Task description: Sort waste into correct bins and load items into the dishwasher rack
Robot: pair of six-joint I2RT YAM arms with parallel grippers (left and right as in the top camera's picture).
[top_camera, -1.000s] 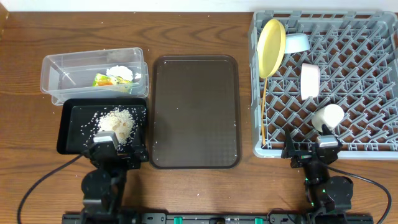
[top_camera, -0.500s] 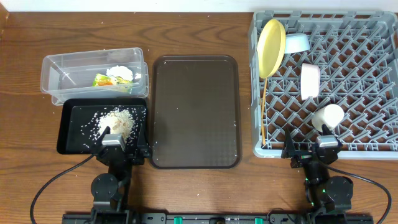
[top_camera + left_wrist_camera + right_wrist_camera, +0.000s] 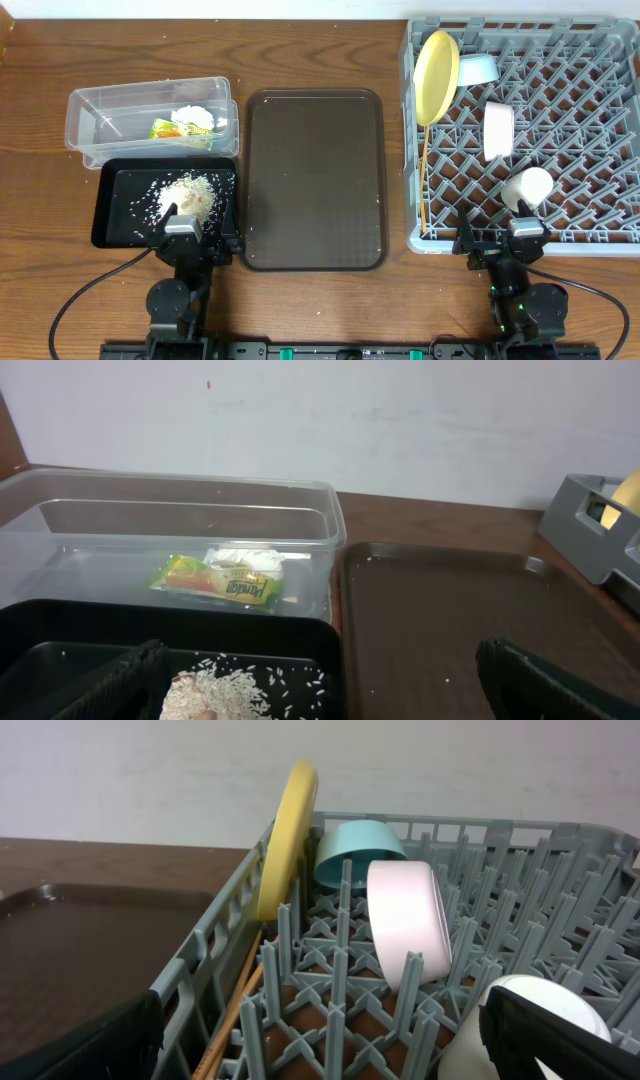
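Observation:
The grey rack holds the yellow plate on edge, the light blue bowl, the white bowl, the pale cup and the chopsticks along its left wall. The clear tub holds the green-and-yellow wrapper with white paper. The black tray holds the rice scraps. My left gripper is open and empty at the black tray's near edge. My right gripper is open and empty at the rack's near wall.
A large brown serving tray lies between the bins and the rack, with a few stray rice grains on it. Wooden table surrounds everything. A wall stands behind the table in both wrist views.
My left arm has turned a little and lowered, then held still. The right arm has not moved.

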